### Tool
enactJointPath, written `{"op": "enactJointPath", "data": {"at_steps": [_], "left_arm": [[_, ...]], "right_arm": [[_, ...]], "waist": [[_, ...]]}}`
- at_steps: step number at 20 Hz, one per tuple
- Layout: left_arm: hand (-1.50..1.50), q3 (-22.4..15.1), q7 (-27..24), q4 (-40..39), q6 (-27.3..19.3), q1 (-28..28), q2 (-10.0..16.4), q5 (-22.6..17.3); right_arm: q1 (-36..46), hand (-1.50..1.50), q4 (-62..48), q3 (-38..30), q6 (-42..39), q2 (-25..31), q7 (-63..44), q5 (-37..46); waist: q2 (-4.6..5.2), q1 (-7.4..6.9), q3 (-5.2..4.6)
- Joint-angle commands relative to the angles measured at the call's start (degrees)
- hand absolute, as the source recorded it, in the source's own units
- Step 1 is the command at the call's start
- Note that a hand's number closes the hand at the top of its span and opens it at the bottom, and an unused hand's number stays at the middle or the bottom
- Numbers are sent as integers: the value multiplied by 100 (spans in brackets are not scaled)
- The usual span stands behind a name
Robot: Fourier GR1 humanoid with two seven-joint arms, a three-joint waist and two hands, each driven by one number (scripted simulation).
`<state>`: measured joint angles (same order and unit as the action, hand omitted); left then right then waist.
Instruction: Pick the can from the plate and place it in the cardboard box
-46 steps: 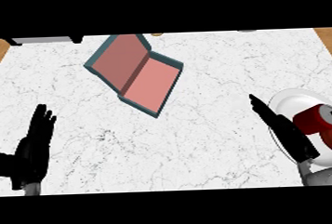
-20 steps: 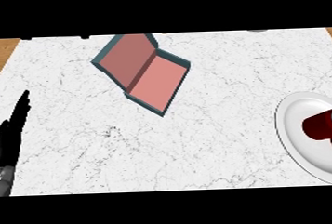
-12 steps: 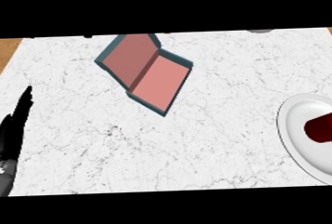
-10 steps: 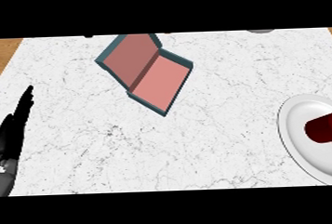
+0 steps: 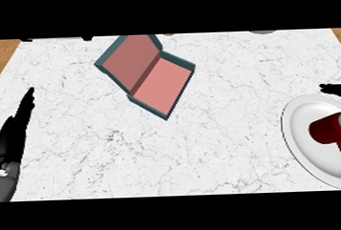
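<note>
Head view: red can [image 5: 327, 129] lies on its side on white plate [image 5: 295, 131], far right of marble surface [image 5: 224, 148]. Cardboard box [image 5: 149, 74], pink inside w/ teal walls, sits upper centre, well apart from plate. Left hand [image 5: 12, 134] rests at left edge, fingers straight, together, holding nothing. Right hand [image 5: 335, 88]: only a black sliver shows at right edge, just above plate; its state can't be told.
</note>
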<state>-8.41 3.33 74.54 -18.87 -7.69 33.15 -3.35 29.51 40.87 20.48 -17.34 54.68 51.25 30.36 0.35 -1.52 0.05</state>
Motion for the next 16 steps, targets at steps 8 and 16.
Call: {"op": "enactJointPath", "data": {"at_steps": [8,16], "left_arm": [[0,506,141,-253,372,-262,-31,110],[0,505,-104,-40,341,230,-209,259]], "right_arm": [[294,-150,-393,-5,-303,-371,440,542],[343,-150,-213,29,-701,-359,814,372]], "waist": [[-29,143,-6],[-41,112,-7]]}}
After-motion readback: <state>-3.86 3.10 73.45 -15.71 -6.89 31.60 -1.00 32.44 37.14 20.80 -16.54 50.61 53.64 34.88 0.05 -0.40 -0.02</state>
